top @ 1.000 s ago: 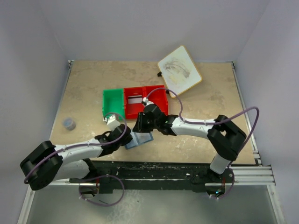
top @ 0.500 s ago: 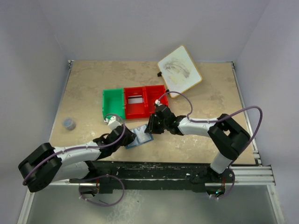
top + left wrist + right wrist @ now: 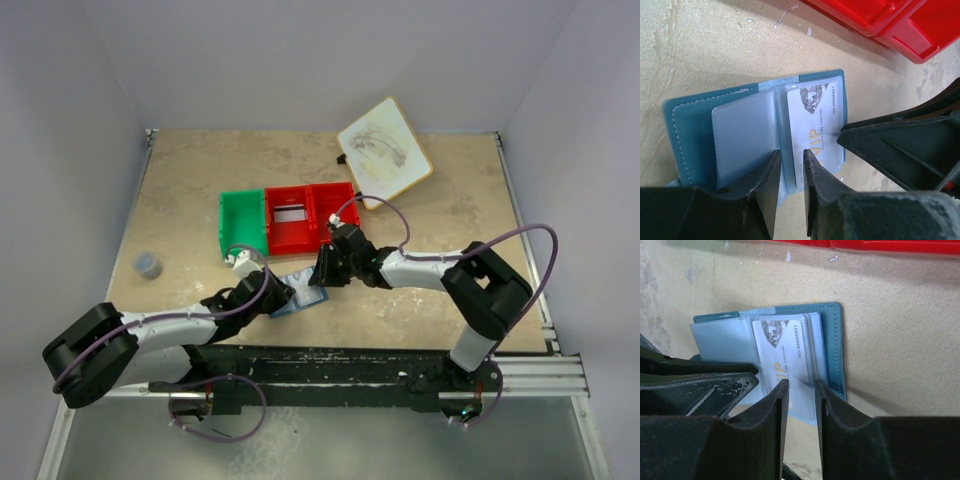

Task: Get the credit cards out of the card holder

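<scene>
**Pin the holder, draw the VIP card straight**

On the left, our left tool (image 3: 791, 152) sits at the near edge of the open blue card holder (image 3: 690, 125). Its fingers are slightly spread over the line where the clear sleeve meets the card pocket, and we see nothing pinched between them. The holder lies flat on the worktop (image 3: 180, 200), just in front of the red bin (image 3: 312, 190). A pale VIP card (image 3: 817, 120) sits in its right pocket. Our right tool (image 3: 800, 385) stands over that card's near edge, fingers narrowly spread, gripping nothing we can make out.

We judge the step in hand to be freeing this card. The left tool should press the holder down so it neither lifts nor slides. The right should close on the card alone, not the sleeve, and pull straight along the pocket; a slanted pull may jam the card.
</scene>
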You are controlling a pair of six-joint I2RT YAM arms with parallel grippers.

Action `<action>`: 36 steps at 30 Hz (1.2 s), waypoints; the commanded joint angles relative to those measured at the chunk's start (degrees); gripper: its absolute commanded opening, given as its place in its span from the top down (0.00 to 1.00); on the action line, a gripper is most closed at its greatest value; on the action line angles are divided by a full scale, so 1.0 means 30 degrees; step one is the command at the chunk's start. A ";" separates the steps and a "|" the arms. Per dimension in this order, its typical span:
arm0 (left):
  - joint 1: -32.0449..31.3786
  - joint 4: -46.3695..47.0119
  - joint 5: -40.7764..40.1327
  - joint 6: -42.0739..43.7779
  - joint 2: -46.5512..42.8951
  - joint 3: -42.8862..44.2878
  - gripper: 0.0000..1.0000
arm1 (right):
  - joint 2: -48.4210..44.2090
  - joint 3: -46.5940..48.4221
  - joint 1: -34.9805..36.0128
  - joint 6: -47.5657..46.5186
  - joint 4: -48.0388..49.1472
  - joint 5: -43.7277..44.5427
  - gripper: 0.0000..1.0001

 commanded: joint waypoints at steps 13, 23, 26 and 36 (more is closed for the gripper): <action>0.0173 0.2529 -0.0156 -0.1186 0.0797 -0.1076 0.79 | 0.1039 0.0367 0.0040 -0.0102 0.1164 -0.0539 0.75; 0.0320 0.5359 -0.0605 -0.1680 0.0759 -0.2027 0.79 | 0.1226 -0.0152 0.0734 0.0283 0.1351 -0.0980 0.80; 0.0320 0.5850 -0.0494 -0.1742 0.0574 -0.2520 0.79 | 0.1130 -0.0443 0.0802 0.0440 0.1546 -0.1107 0.82; 0.0320 0.6260 0.0239 -0.0435 -0.0348 -0.2841 0.88 | 0.1619 -0.0094 0.1005 0.0323 0.1471 -0.1170 0.82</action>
